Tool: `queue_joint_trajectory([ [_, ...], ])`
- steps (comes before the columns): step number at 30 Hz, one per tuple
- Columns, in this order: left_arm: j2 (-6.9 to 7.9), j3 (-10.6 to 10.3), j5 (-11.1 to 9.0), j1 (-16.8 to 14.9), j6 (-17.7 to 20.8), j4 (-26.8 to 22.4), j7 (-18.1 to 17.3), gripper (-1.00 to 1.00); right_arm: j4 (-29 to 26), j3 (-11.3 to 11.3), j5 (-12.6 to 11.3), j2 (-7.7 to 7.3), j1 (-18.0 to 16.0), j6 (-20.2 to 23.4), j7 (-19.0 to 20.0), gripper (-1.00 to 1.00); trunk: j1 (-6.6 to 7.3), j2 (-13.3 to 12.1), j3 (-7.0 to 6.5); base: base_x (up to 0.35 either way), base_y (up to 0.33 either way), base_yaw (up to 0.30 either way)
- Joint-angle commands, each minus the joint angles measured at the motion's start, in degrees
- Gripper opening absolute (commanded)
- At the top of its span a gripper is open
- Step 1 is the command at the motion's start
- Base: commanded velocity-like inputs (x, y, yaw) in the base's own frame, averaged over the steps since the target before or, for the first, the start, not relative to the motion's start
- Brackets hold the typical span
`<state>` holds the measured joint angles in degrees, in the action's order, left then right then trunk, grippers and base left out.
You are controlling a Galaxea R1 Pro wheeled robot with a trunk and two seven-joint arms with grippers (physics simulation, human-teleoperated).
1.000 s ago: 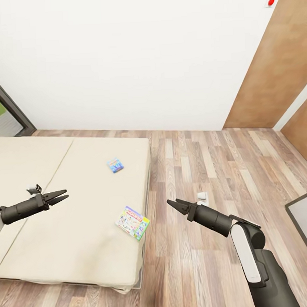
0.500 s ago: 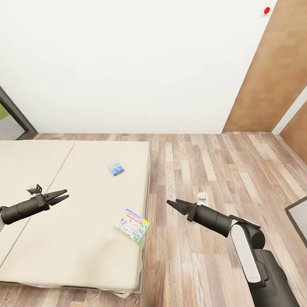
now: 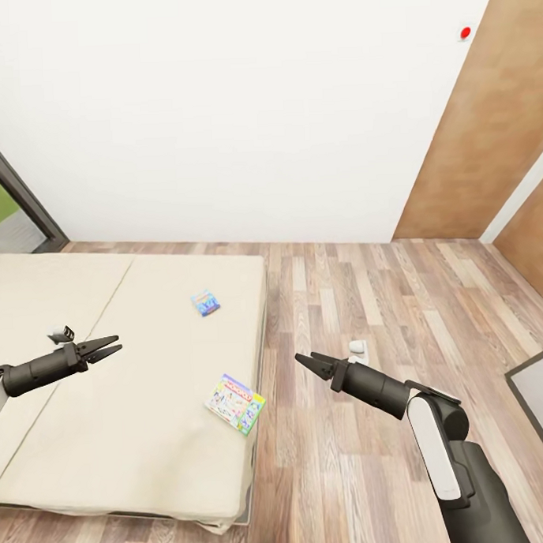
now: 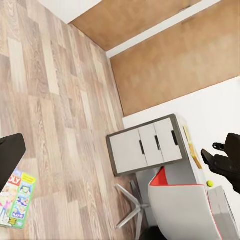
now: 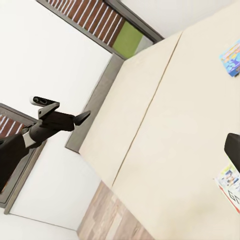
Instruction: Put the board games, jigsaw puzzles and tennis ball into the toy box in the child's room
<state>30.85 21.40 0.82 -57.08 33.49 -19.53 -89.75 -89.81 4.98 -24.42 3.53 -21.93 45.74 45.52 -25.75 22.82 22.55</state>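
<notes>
Board games lie on the bed [image 3: 113,436]: two flat printed boxes on the bare beige mattress. The larger white board game [image 3: 235,403] rests flat near the mattress edge that faces the plank floor [image 3: 367,299], turned at an angle to that edge. The smaller blue board game [image 3: 205,303] lies farther up the same side, nearer the white wall [image 3: 241,107], well apart from the first.

The left gripper [image 3: 109,347] hangs above the middle of the mattress, fingers slightly parted and holding nothing; both boxes are well apart from it, toward the floor-side edge. The right gripper [image 3: 305,360] hovers over the floor just beyond that edge, fingers slightly parted and empty, with the white box between the two grippers and nearer the right one.

The left wrist view shows the grey cabinet [image 4: 147,145], a chair [image 4: 175,210] and a small tennis ball [image 4: 210,183] beside them.
</notes>
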Motion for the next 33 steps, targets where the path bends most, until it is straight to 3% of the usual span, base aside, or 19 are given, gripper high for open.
queue_joint_trajectory([
  [1,0.0,0.09,0.14,-0.05,0.61,0.02,-0.25,1.0,-0.01,0.12,-0.03,0.06,-0.04,0.31,0.18,1.0,-0.03,0.09,-0.01,0.0,0.0,0.0],
  [33,-0.32,0.11,0.14,-0.05,0.61,0.02,-0.25,1.0,-0.01,0.12,0.05,-0.01,-0.04,0.31,0.18,1.0,-0.03,0.09,-3.03,0.0,0.0,0.005],
])
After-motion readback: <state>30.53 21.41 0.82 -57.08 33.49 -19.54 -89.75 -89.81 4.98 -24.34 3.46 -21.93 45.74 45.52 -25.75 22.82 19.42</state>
